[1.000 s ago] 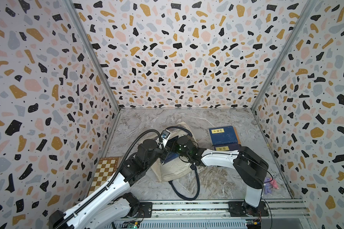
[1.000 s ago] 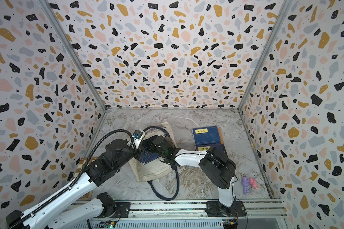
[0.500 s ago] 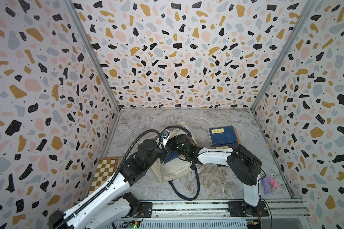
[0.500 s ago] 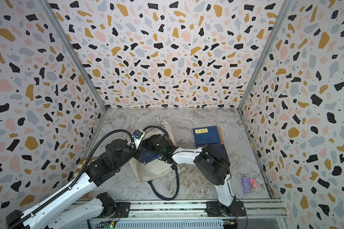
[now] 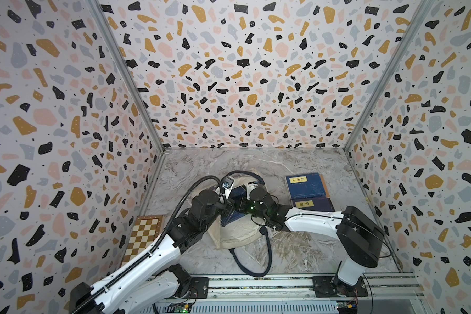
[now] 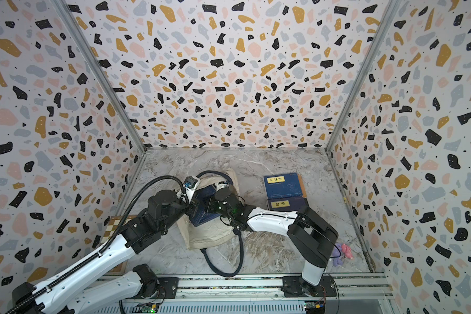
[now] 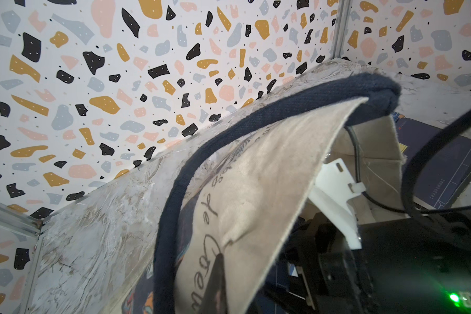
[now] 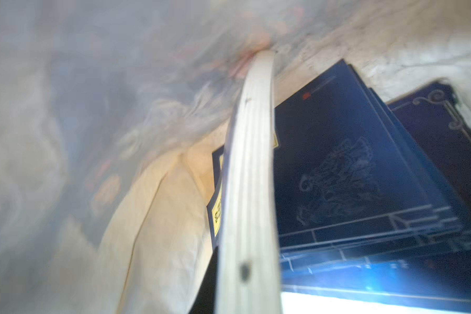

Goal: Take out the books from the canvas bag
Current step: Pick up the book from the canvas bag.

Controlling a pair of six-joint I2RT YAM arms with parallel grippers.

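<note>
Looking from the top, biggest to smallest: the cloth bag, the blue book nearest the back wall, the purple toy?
In a top view:
1. canvas bag, even though it is partly covered.
2. blue book.
3. purple toy, tiniest by far.

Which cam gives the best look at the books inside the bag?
Right wrist: it looks into the bag, and the navy covers of the books fill much of the frame's right half, one edge-on up close. Both top views show only a navy sliver at the bag mouth. Left wrist: canvas hides them almost fully.

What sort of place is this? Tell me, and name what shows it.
Probably a robot test cell: speckled walls box in a marble-look floor, and two robot arms stand on a metal rail.
</note>
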